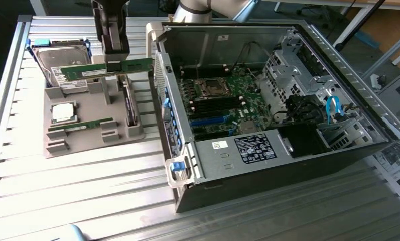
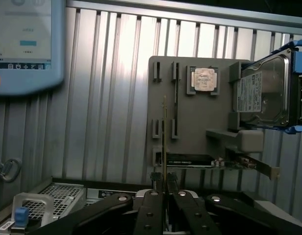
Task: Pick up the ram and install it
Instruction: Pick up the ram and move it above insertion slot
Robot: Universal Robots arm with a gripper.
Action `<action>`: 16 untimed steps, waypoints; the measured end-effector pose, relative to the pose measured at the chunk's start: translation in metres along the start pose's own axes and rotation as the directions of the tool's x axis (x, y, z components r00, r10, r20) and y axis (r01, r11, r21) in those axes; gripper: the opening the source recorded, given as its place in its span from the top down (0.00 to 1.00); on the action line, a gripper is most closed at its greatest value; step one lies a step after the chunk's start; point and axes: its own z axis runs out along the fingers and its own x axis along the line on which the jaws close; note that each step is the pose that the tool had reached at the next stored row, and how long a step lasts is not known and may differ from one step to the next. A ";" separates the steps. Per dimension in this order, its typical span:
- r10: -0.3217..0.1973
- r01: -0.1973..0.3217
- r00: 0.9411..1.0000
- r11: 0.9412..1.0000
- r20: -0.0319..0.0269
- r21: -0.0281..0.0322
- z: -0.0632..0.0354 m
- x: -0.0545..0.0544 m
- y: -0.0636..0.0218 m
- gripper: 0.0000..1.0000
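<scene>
My main worry is the grip: the long, thin green circuit-board ram stick (image 1: 79, 72) is held only near its middle, so I judge that a quick swing could make it turn or slip between the pads. It would then come tilted to the black memory slots (image 1: 217, 106) inside the open black and silver computer case (image 1: 287, 150), which stands just beside the grey plastic holder block (image 1: 93, 135), on the exterior view's right of it. A tilted stick pressed down could bend or miss its slot. The case wall nearest the holder is also high, and a low path from the holder could knock the long end of the stick against it. The dark two-finger tool (image 1: 116, 57) is narrow, almost closed, and clamped on the ram; in the wrist view the stick stands edge-on between the fingers. The ram hangs level in the air above the holder, not touching it. A second green stick (image 1: 79, 126) lies in the holder near the square silver CPU chip (image 1: 62, 111).
</scene>
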 end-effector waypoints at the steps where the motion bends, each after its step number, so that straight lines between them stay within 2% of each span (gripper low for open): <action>1: 0.000 0.000 1.000 1.000 0.000 0.000 -0.0001 0.000 -0.0012 0.87; 16: 0.000 0.000 1.000 1.000 -0.002 0.000 -0.0009 0.002 -0.0194 0.87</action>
